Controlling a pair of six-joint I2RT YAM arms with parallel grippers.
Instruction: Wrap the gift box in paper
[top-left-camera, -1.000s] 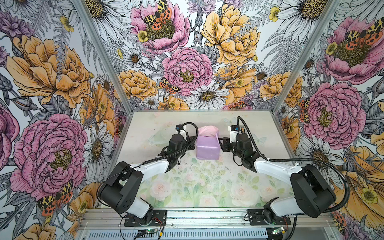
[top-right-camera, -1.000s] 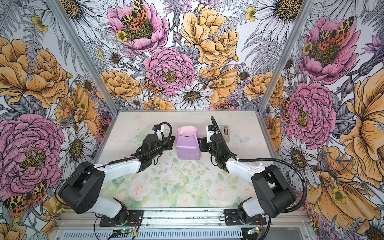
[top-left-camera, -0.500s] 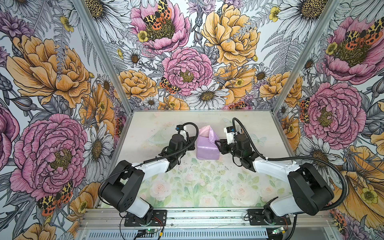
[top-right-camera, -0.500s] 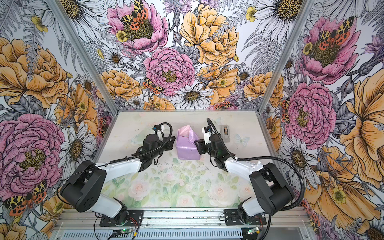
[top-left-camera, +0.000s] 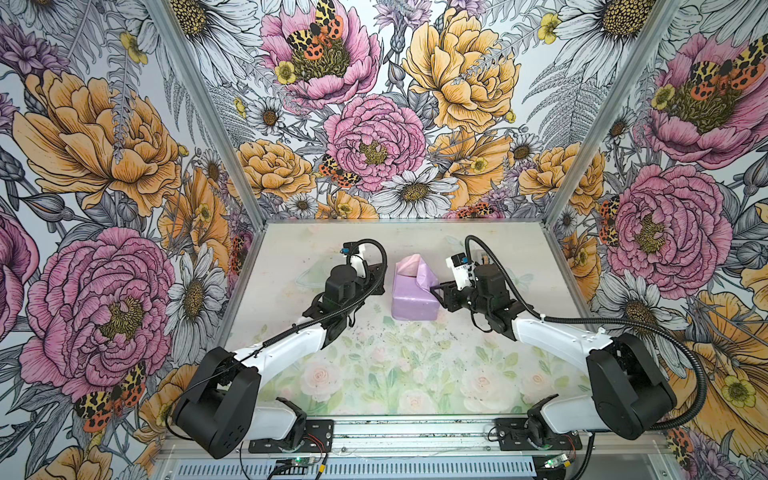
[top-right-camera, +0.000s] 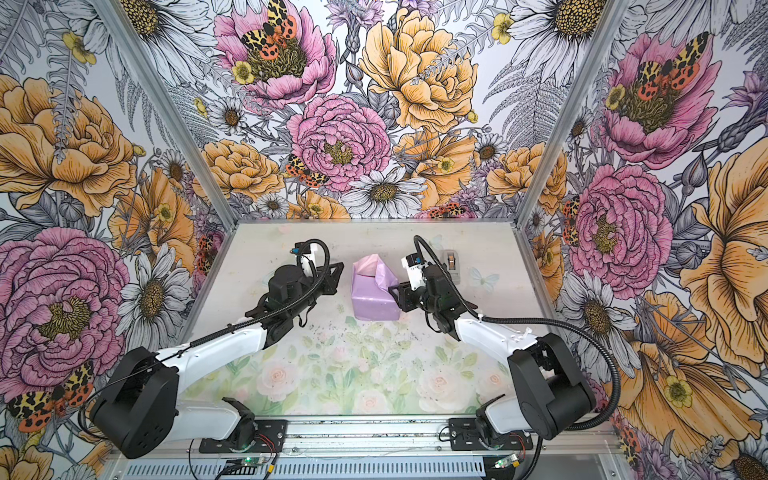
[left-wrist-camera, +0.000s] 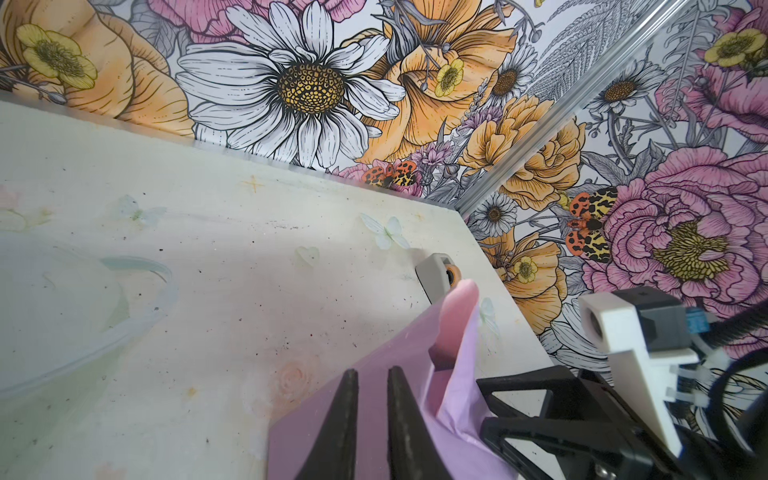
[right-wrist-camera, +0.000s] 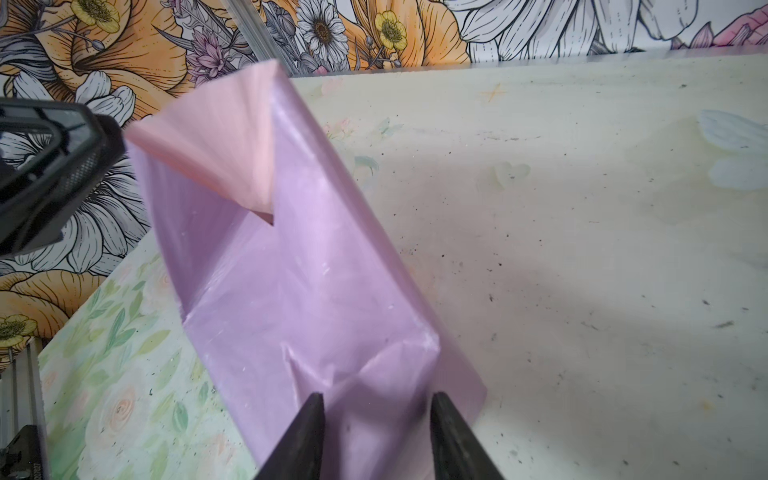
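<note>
Sitting toward the far half of the worktop, the paper is wrapping a blocky shape with its glossy lilac face outward. It is covering the gift box, so the box's own surface is not clearly showing. At the far end of the parcel the wrap is standing open, and a loose flap is sticking up and showing its pale pink face. The left gripper is hovering just beside the parcel's left side. Its fingers are drawn almost together with only a narrow slit between them, and nothing is visibly caught in that slit; the lilac sheet is lying behind them in the left wrist view. The right gripper is reaching in from the right toward the parcel's right side. Its fingers are standing spread, with a crumpled fold of the lilac sheet lying between them. Whether the fingers are touching that fold I cannot tell. A grey tape dispenser is sitting on the worktop beyond the right arm, near the parcel but apart from it. Floral printed walls are enclosing the worktop on three sides, and its surface is carrying a faded print of roses and leaves.
</note>
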